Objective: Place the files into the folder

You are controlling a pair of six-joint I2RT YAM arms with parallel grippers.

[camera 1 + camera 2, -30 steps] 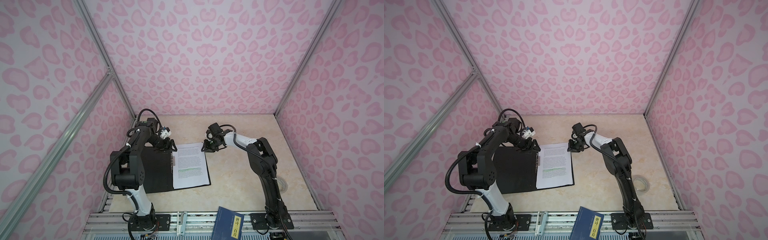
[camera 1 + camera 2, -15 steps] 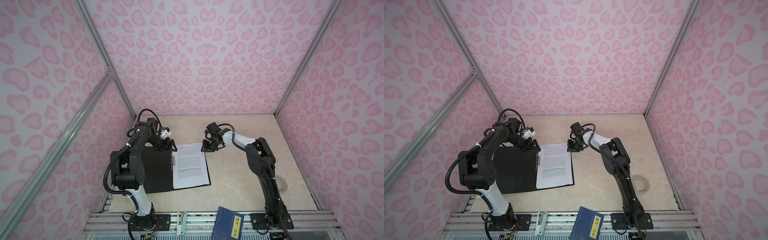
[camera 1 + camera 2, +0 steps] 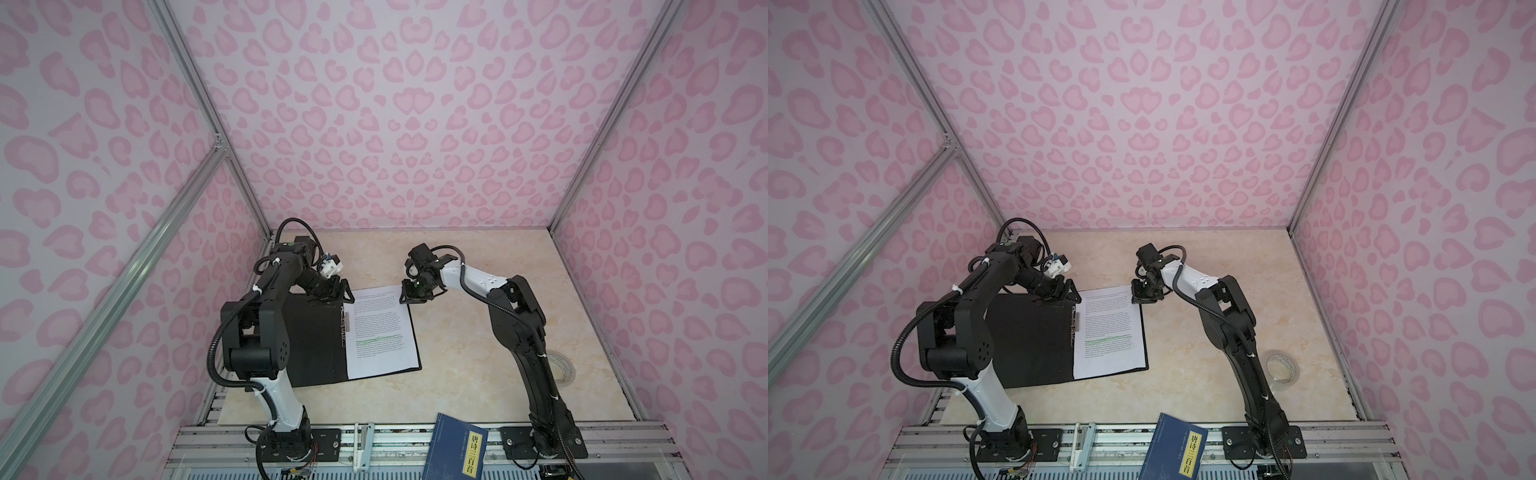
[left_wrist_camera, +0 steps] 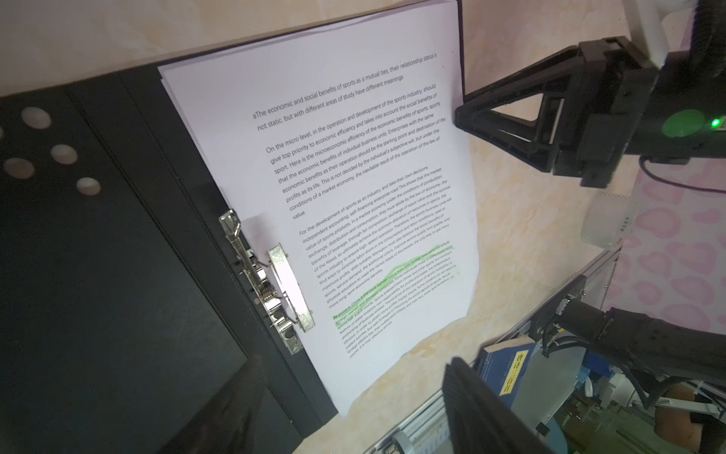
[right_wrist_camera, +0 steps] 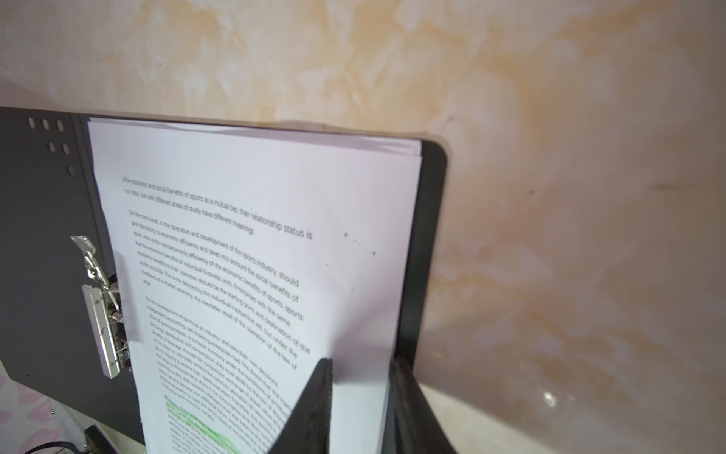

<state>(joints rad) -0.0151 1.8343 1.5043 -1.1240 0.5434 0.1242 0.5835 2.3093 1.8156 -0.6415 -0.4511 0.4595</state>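
both top views: folder [image 3: 316, 340] [image 3: 1030, 340] open flat on table [image 3: 469, 357], black inside up; files [image 3: 380, 332] [image 3: 1108, 332] stacked on its right half beside clip [image 3: 343, 328]. left gripper [image 3: 338, 291] over folder's far edge; right gripper [image 3: 409, 299] at files' far corner.
left wrist: left gripper [image 4: 351, 365] released, spread wide, empty.
right wrist: right gripper [image 5: 363, 365] narrowly parted, tips astride files' [image 5: 235, 243] outer edge.

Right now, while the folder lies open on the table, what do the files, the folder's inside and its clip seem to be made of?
The files: thin white paper, matt; the edges of several stacked sheets show at a corner. The folder: a black, dull, stiff board, either plastic or coated card; the look leaves that open. The clip: metal, silvery, with bright reflections and a small spring.
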